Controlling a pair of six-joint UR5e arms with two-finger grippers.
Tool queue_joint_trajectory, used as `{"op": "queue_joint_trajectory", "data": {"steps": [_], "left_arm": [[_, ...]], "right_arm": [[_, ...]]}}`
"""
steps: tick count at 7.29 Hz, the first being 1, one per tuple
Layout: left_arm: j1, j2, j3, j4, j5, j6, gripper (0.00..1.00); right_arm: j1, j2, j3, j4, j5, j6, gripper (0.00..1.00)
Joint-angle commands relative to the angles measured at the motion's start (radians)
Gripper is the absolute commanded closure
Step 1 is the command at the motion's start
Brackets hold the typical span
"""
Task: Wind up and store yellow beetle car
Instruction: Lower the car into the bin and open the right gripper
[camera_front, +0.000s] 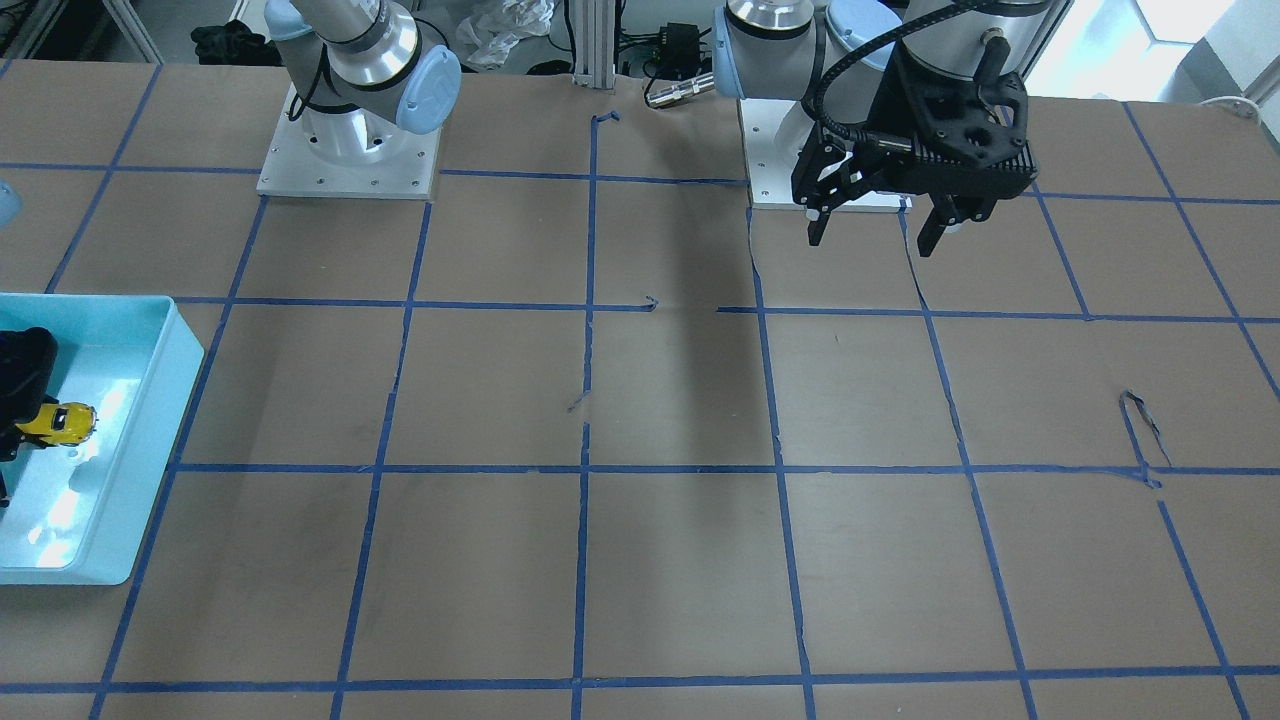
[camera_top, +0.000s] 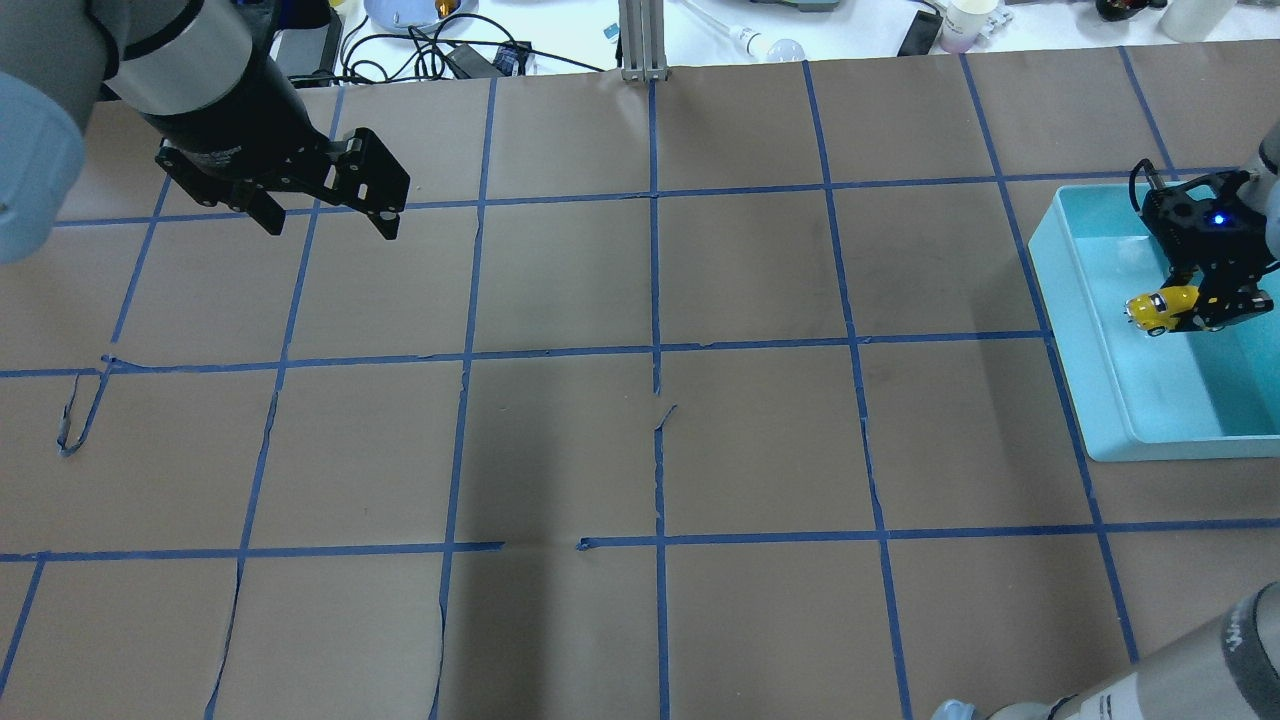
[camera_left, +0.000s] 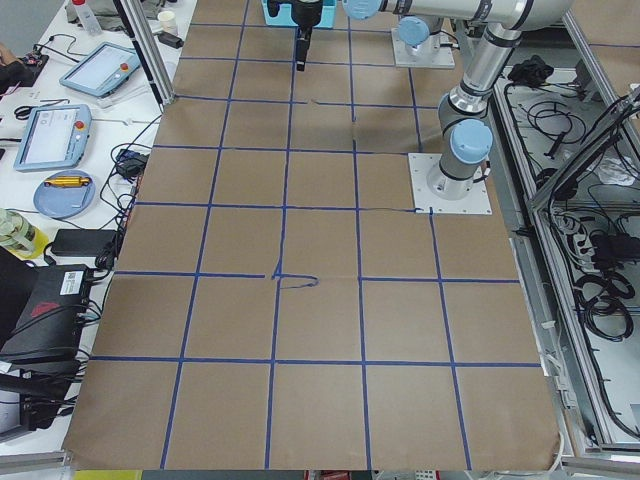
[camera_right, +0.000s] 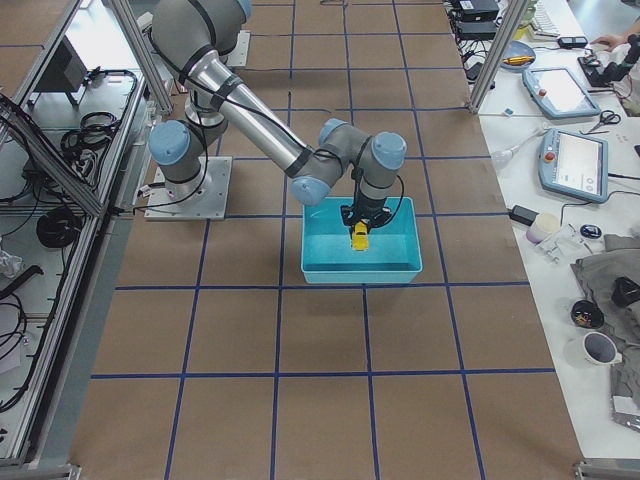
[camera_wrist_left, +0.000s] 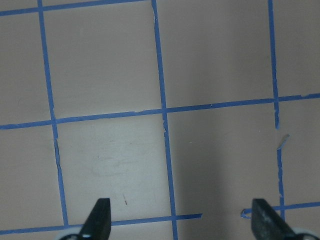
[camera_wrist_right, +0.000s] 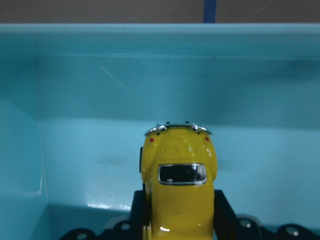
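Note:
The yellow beetle car is tiny, glossy and bright yellow with a dark rear window and a silver bumper. My right gripper is shut on it and holds it inside the light-blue tray, low over the tray floor. The car also shows in the overhead view, the front-facing view and the exterior right view. My left gripper is open and empty, hanging above the table far from the tray; its fingertips show wide apart in the left wrist view.
The table is brown paper with a blue tape grid. The tray sits well in from the table's edges on my right side. The two arm bases stand at the robot's side. Cables and clutter lie beyond the far edge.

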Motion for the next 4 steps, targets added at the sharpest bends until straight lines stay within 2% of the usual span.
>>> {"op": "queue_joint_trajectory", "data": {"steps": [1, 2, 3, 4], "left_arm": [[0.000, 0.004, 0.001, 0.001, -0.002, 0.000, 0.00], [0.000, 0.001, 0.001, 0.002, -0.003, 0.000, 0.00], [0.000, -0.001, 0.001, 0.002, -0.003, 0.002, 0.00], [0.000, -0.001, 0.001, 0.002, -0.002, 0.002, 0.00]], "right_arm": [[-0.006, 0.020, 0.007, -0.002, 0.004, 0.004, 0.60], [-0.006, 0.023, 0.002, -0.002, 0.013, 0.009, 0.18], [-0.006, 0.011, -0.005, -0.009, 0.013, 0.021, 0.00], [-0.006, 0.009, -0.012, -0.014, 0.016, 0.059, 0.00]]}}
